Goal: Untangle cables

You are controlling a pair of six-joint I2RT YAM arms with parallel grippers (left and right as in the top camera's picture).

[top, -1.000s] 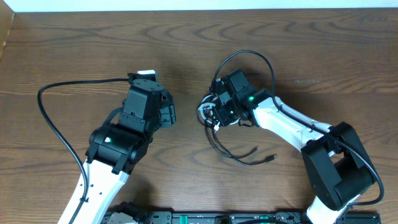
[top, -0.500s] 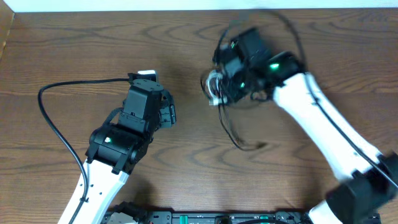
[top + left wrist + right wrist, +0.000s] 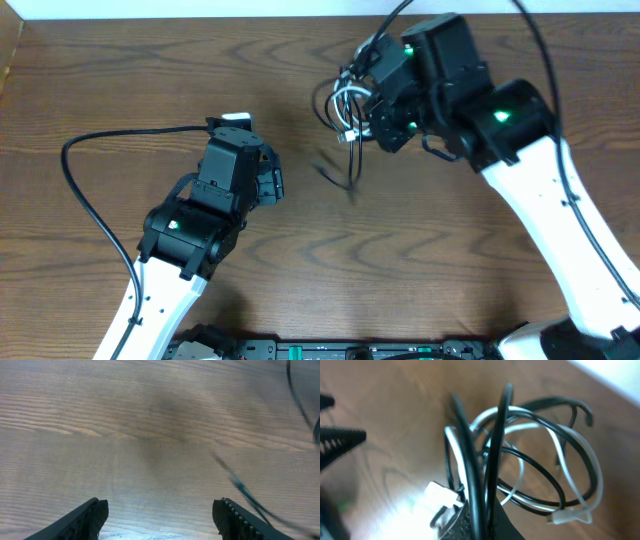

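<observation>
Cables (image 3: pixel 343 104) hoisted higher above table (image 3: pixel 120 80), clamped in right hand (image 3: pixel 368 110)

dark wooden table (image 3: pixel 120 90), white far edge (image 3: pixel 200 10)

The overhead view is bright and even, with only soft, weak shadows on the table (image 3: pixel 120 80). The hanging ends of the cables (image 3: pixel 345 105) are smeared by motion there. The left wrist view has pale glare at its lower edge and a dim shadow patch in the middle. In the right wrist view the cables are close and unfocused, beside a white glare spot.
</observation>
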